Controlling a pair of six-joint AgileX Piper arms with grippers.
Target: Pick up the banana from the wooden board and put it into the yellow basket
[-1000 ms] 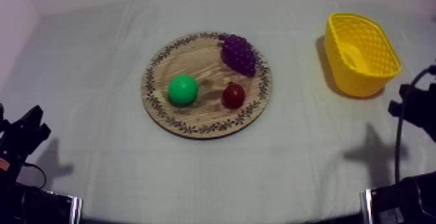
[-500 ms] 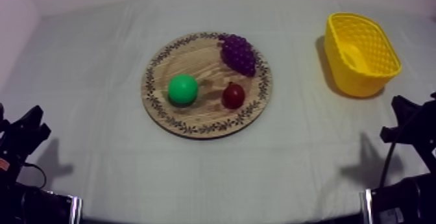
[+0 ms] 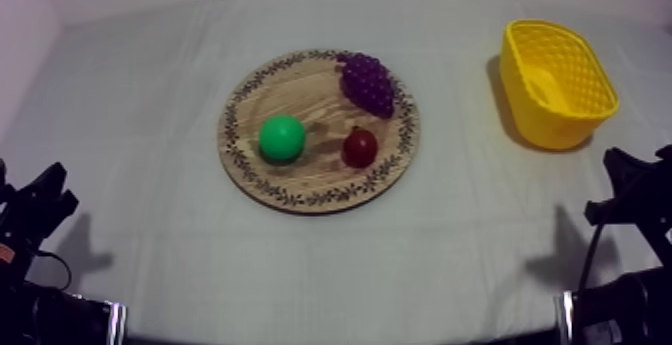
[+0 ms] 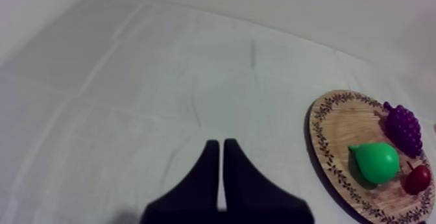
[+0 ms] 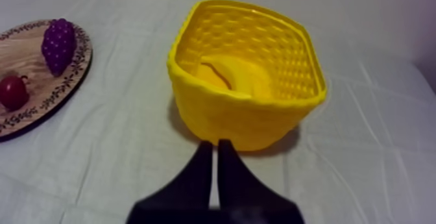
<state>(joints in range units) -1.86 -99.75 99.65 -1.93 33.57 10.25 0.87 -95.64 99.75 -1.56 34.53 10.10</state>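
Yellow toy banana (image 5: 243, 77) lies inside the yellow lattice basket (image 5: 214, 116), standing well apart from the round wooden board with a patterned rim (image 3: 300, 94), toward its two o'clock. On the board sit a purple bunch of grapes (image 3: 368, 82) at one o'clock, a green pear (image 3: 282, 137) at eight and a small red fruit (image 3: 360, 147) at four. Left gripper (image 4: 217, 143) and right gripper (image 5: 213, 145), the latter facing the basket, each hold black fingers pressed together on nothing

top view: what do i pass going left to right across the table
left pincer → pear → small red fruit → yellow basket; grapes skipped, straight behind the small red fruit
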